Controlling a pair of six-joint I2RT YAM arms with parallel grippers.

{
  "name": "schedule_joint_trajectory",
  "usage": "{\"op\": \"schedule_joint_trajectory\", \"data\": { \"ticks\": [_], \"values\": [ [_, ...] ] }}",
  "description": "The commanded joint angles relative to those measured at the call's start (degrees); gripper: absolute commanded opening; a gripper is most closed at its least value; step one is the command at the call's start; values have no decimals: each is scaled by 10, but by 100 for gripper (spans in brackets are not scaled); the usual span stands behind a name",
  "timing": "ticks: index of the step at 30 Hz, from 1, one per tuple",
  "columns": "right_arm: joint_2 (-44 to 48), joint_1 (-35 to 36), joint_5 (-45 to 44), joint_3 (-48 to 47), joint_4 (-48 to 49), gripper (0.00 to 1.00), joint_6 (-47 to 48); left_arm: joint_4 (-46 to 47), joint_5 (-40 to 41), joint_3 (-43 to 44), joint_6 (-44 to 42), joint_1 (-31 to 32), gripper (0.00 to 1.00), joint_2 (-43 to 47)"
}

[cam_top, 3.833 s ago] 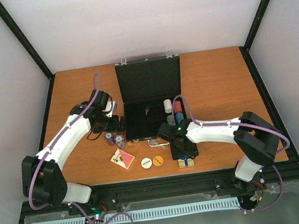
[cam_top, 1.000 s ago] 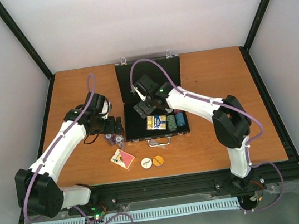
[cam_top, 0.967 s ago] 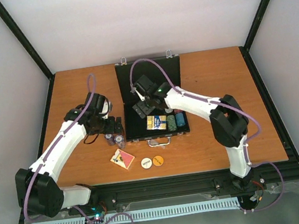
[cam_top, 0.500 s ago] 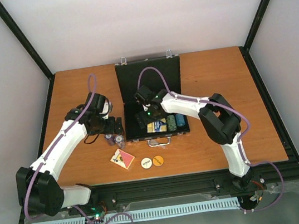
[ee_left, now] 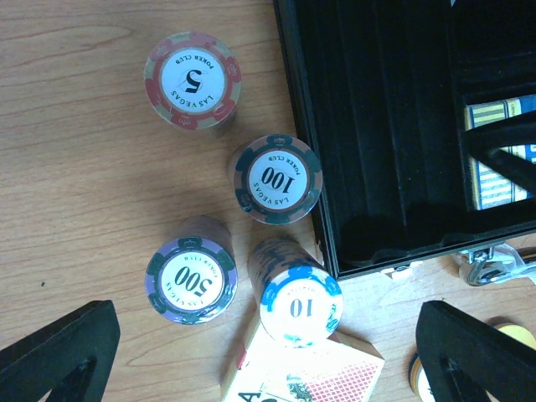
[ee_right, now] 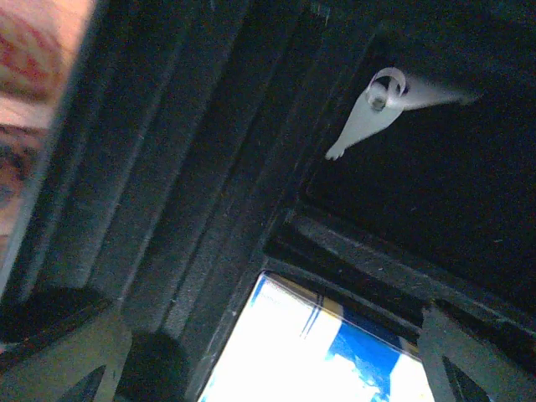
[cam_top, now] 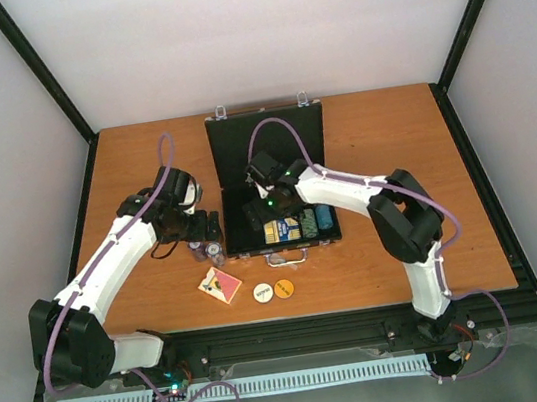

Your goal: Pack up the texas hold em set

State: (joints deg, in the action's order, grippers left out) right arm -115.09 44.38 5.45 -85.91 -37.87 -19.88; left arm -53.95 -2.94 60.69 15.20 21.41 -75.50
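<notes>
The black case (cam_top: 269, 150) lies open, lid up at the back. Its tray holds a blue card deck (cam_top: 278, 230) and chip stacks (cam_top: 315, 220). My right gripper (cam_top: 261, 208) hangs open low inside the tray, just over the blue deck (ee_right: 335, 352), nothing between its fingers (ee_right: 59, 352). My left gripper (cam_top: 200, 235) stands open above several chip stacks left of the case: red 5 (ee_left: 193, 79), green 100 (ee_left: 277, 178), purple 500 (ee_left: 191, 280), blue 10 (ee_left: 300, 306). A red-backed deck (ee_left: 306, 373) lies just in front of the blue stack.
A white disc (cam_top: 262, 291) and an orange disc (cam_top: 284, 288) lie on the wooden table (cam_top: 394, 162) in front of the case, right of the red deck (cam_top: 219, 285). The case's silver handle (cam_top: 287, 256) points toward me. A small silver key lies inside the case.
My right gripper has moved up and across into the tray, where the blue deck now lies, and opened wider. The left arm has barely moved.
</notes>
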Motion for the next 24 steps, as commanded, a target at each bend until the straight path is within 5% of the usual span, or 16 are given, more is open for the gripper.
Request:
{"op": "schedule_joint_trajectory", "data": {
  "ticks": [1,13,24],
  "values": [
    [69,3,-45,-14,5,96,35,0,-1,10,0,3,100,0],
    [153,59,-57,5,-133,100,68,-24,11,76,5,2,100,-14],
    [186,145,-25,26,-143,100,86,-73,7,191,62,-69,100,12]
  ]
}}
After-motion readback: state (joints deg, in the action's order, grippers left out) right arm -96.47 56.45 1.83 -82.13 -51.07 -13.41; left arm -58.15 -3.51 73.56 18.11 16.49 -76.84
